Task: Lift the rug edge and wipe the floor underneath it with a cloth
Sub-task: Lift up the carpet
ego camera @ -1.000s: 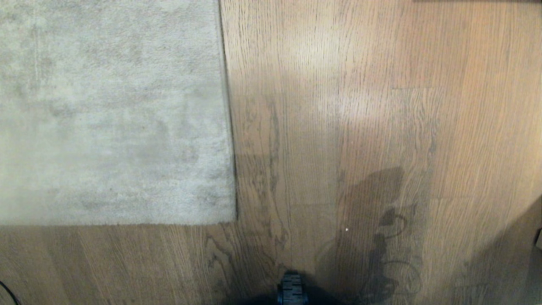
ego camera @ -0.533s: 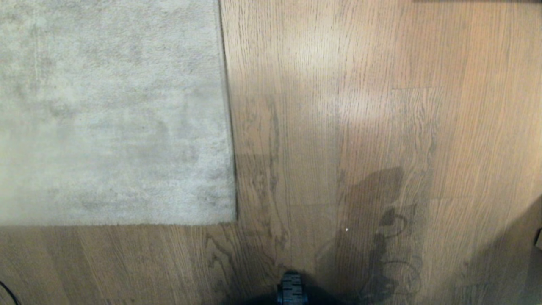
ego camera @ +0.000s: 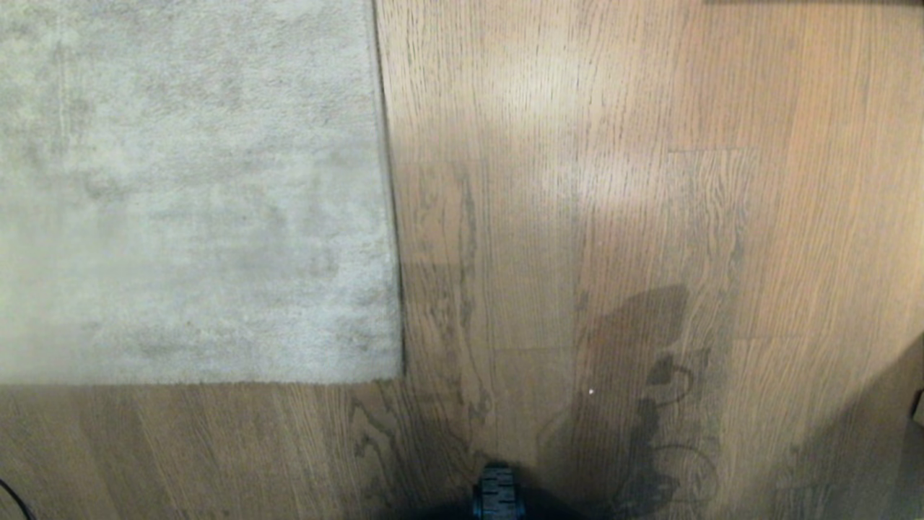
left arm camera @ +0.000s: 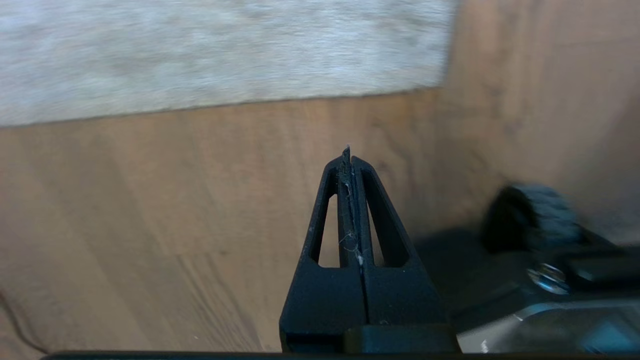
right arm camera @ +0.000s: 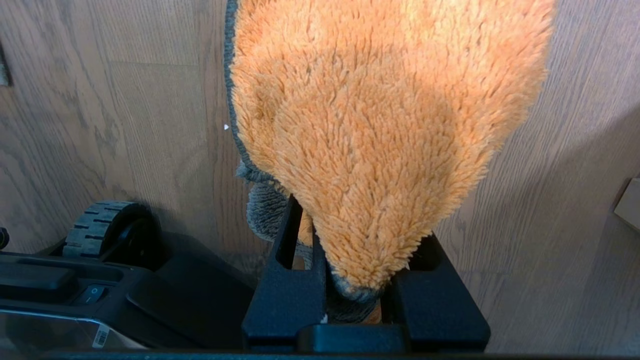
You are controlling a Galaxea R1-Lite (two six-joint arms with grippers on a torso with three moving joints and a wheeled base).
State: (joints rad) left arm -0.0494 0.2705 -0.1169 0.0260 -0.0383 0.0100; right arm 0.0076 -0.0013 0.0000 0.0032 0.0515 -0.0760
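A grey-beige rug (ego camera: 195,188) lies flat on a brown wood-grain floor (ego camera: 577,217), filling the left side of the head view, its straight rug edge (ego camera: 388,188) running down to a square corner (ego camera: 399,375) with bare planks to the right and in front of it. A shadow of the robot falls across the boards at lower right, and a black ribbed wheel (ego camera: 498,495) of the base peeks in at the bottom edge; neither arm appears in this view. Seen from the left wrist, the left gripper (left arm camera: 350,160) hangs above bare floor just short of the rug's border, its black jaws pressed together with nothing between them and a few pale threads stuck along the seam; the rug corner sits ahead of it and the base wheel (left arm camera: 530,217) is off to one side. From the right wrist, the right gripper (right arm camera: 345,280) has its jaws clamped on one end of the orange-yellow cloth (right arm camera: 380,130), a fluffy piece with a dark grey trim and grey underside, which drapes away from the jaws over the floor. The robot's dark base and a wheel (right arm camera: 100,227) lie beside that gripper. No part of the rug is raised.
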